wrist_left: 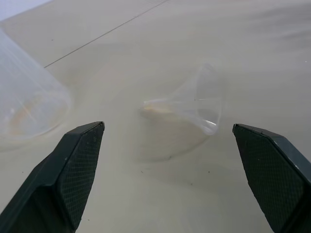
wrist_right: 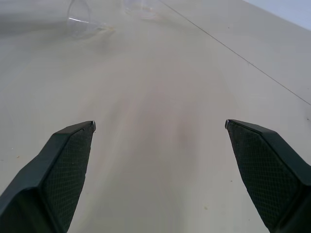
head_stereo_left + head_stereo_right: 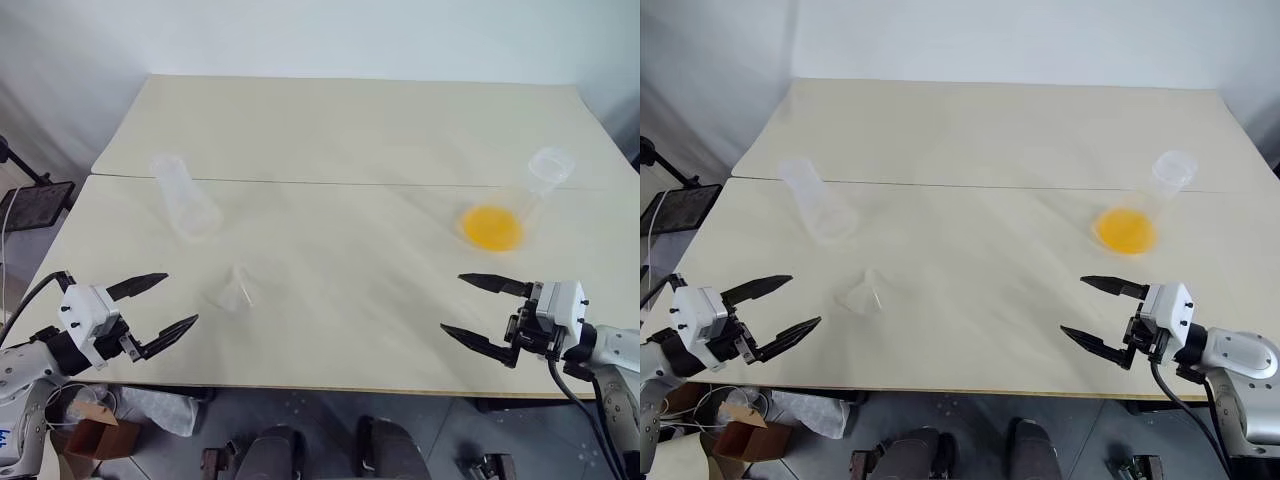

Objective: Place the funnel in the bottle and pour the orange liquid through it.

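Clear funnel (image 3: 236,290) lies faint between bottle (image 3: 185,197) and left hand (image 3: 165,306).

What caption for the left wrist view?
Open left gripper faces the clear funnel lying on its side on the table.

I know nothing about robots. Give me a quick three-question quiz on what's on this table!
1. True or false: the funnel stands upright in the bottle.
2. Which vessel holds the orange liquid? A) the bottle near the left gripper B) the flask near the right gripper
3. Fill in: both grippers' fingers are ____.

Key: 1 false, it lies on its side on the table, apart from the bottle; 2 B; 3 open, holding nothing.
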{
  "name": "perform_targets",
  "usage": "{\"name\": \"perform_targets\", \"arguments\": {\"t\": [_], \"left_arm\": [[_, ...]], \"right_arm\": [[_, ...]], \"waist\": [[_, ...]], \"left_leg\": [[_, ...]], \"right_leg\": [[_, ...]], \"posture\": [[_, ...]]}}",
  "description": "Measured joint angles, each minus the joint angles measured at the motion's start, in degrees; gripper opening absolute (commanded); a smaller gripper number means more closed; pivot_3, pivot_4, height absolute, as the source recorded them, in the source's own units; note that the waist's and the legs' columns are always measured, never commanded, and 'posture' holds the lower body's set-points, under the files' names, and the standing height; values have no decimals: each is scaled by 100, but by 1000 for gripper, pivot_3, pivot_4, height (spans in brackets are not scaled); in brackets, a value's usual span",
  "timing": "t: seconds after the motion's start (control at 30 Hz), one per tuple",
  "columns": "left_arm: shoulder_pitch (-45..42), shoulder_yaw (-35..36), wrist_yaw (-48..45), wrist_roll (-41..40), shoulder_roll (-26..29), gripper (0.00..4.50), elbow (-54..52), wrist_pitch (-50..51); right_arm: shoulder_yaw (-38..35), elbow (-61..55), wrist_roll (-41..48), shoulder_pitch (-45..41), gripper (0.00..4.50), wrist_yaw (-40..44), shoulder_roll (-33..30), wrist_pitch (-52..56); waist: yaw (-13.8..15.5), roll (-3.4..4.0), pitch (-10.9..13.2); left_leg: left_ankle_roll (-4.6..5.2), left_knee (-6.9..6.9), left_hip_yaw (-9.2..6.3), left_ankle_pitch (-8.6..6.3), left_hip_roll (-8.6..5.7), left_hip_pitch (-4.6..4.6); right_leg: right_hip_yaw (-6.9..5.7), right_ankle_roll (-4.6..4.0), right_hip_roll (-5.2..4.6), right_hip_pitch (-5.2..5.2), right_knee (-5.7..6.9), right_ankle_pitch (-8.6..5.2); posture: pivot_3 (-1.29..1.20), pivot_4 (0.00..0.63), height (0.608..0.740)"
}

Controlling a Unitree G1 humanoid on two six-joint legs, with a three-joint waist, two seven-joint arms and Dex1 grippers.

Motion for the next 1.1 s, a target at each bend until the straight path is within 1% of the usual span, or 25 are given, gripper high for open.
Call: {"name": "perform_targets", "arguments": {"t": [0.3,0.43,0.53,0.67,0.8,0.87,0.97,1.1], "left_arm": [[-4,4,55,-106,-36,4500,0,121],[18,190,174,-257,-160,4500,4,235],[205,625,343,-490,-450,4500,90,268],[503,1008,463,-723,-709,4500,266,282],[940,1480,793,-751,-1171,4500,545,215],[1105,1616,909,-820,-1371,4500,639,219],[1137,1635,964,-919,-1417,4500,696,288],[925,1594,1040,-1117,-1341,4500,576,572]], "right_arm": [[73,-3,-73,-22,4490,-103,106,4],[270,-92,-63,-90,4490,-188,225,128],[530,-389,84,-502,4490,-466,487,455],[798,-692,161,-885,4490,-680,694,691],[1182,-903,209,-1297,4490,-982,1094,950],[1322,-977,211,-1428,4490,-1062,1151,1022],[1324,-973,209,-1538,4490,-1158,1197,1036],[1268,-932,188,-1533,4490,-1249,1193,1013]], "waist": [[-2,0,0],[-5,0,0],[-57,0,0],[-21,-2,-1],[-22,-9,-3],[2,-12,-4],[68,-18,-7],[95,-19,-7]], "left_leg": [[0,0,0,0,0,1],[0,1,-1,0,0,1],[-5,1,3,-2,10,4],[-8,1,-1,-4,9,4],[-8,3,-2,-5,9,1],[-7,4,-4,-6,8,1],[-8,12,-6,-7,8,0],[-8,13,-6,-9,8,0]], "right_leg": [[0,0,0,0,3,0],[0,0,1,-1,6,0],[2,-2,7,-4,9,-1],[-1,-4,6,-5,15,-2],[-1,-4,5,-5,9,-2],[-1,-4,2,-4,10,-2],[-2,-5,0,-3,9,-2],[0,-7,-2,-4,14,-2]], "posture": [[0,150,740],[0,150,740],[0,150,740],[0,150,740],[0,150,740],[0,150,740],[0,150,740],[0,150,740]]}}
